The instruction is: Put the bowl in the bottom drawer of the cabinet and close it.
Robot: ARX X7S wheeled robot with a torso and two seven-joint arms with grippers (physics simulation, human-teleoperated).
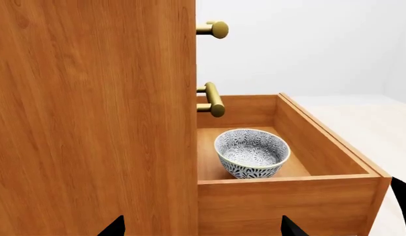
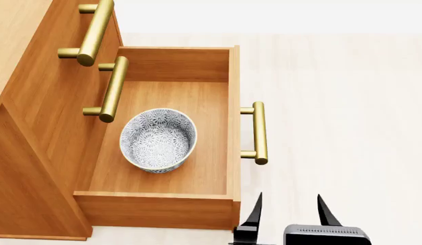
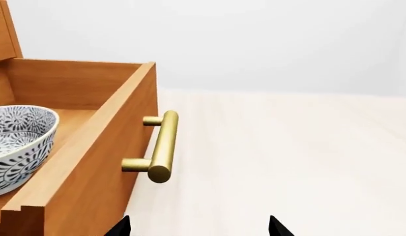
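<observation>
**Bowl is in; the drawer waits for a push**

The bowl [image 2: 158,139] sits upright on the floor of the bottom drawer [image 2: 197,204], apart from the walls — so the placing half of the job looks done. The drawer stands pulled well out of the cabinet [image 2: 33,127], which is why the bowl is fully exposed from above.

The right gripper [image 2: 289,210] hovers with its fingers spread and empty, just outside the drawer's front panel. The handle [image 2: 259,132] lies ahead of it and slightly toward the cabinet side, near but not touching. That spot probably suits a closing move: from here the fingers can press the handle or the front panel inward.

The left gripper [image 1: 201,227] shows only two dark fingertips set wide apart — open, holding nothing — facing the cabinet's side and the drawer's side wall, with the bowl ahead of it inside the drawer.

A fast shove could slide the bowl against the back wall.
</observation>
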